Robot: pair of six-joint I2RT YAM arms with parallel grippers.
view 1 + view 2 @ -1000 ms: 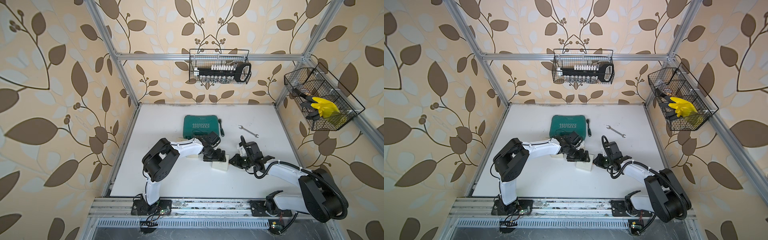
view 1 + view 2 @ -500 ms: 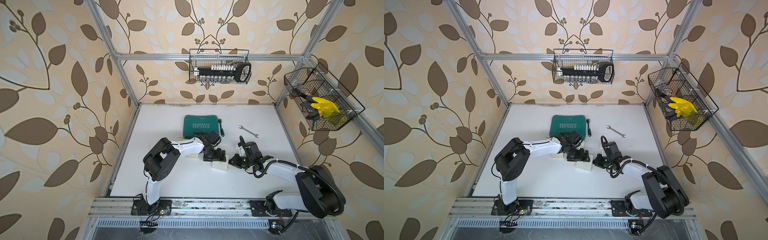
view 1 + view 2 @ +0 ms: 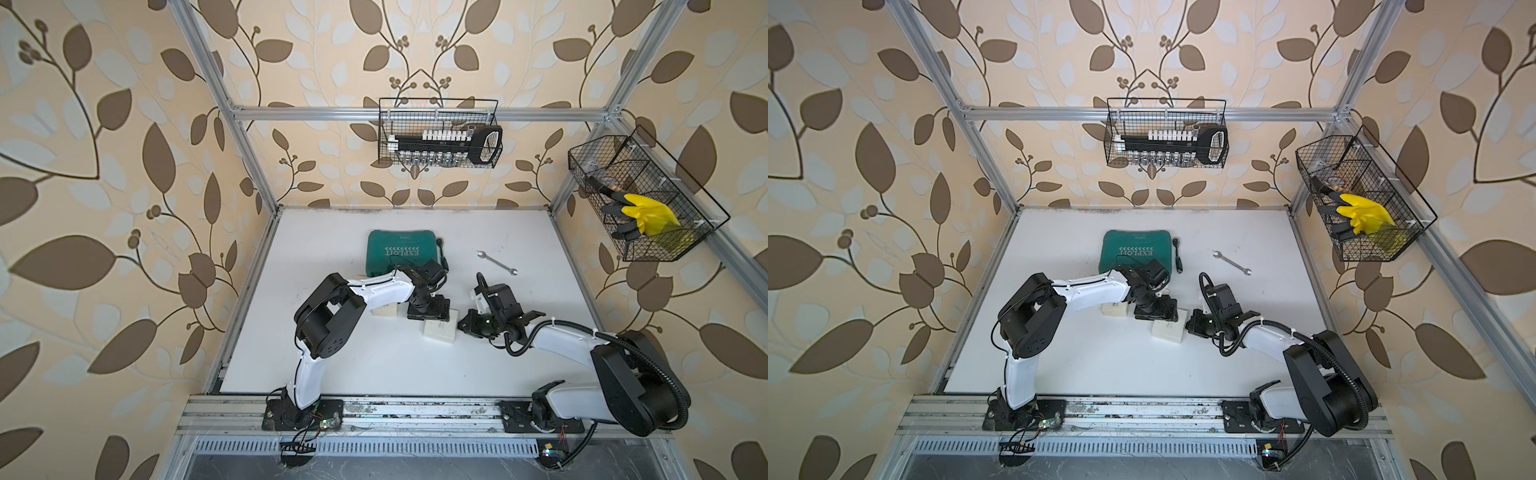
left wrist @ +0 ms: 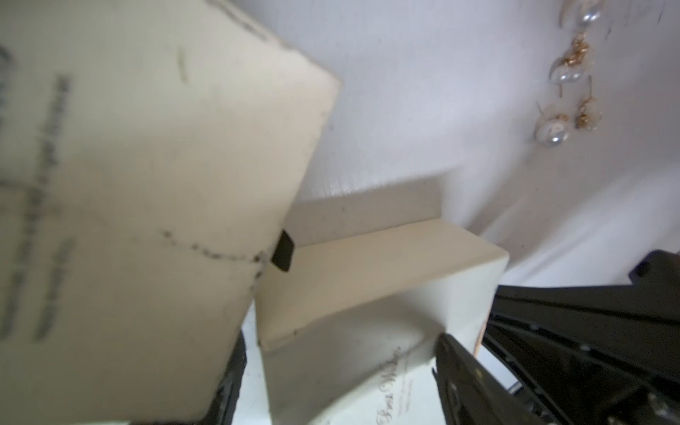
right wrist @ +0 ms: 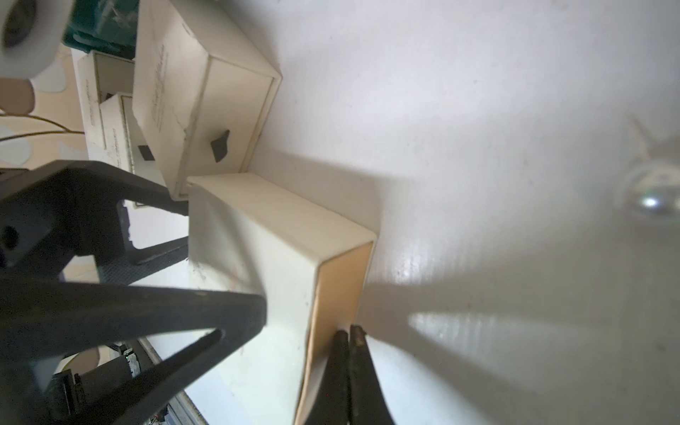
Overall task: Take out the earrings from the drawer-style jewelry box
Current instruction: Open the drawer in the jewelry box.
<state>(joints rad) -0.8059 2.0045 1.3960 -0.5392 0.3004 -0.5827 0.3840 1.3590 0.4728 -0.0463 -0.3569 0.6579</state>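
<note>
On the white desk (image 3: pixel 374 365) the left gripper (image 3: pixel 428 312) stands released. Its jaws straddle a cream jewelry box (image 3: pixel 438 332), with a sliver of gap showing at one finger. At the box's 3 o'clock the right gripper (image 3: pixel 462 325) is clenched, its tips against the box's tan end face. The pearl-and-gold earrings (image 4: pixel 552 130) lie loose on bare desk, apart from that box. A green tool case (image 3: pixel 401 251) sits at the left gripper's 12 o'clock.

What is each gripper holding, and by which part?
The right gripper is shut at the tan end face of the cream box, likely pinching its hidden pull tab. The left gripper straddles that box's sides; whether it grips cannot be told.
</note>
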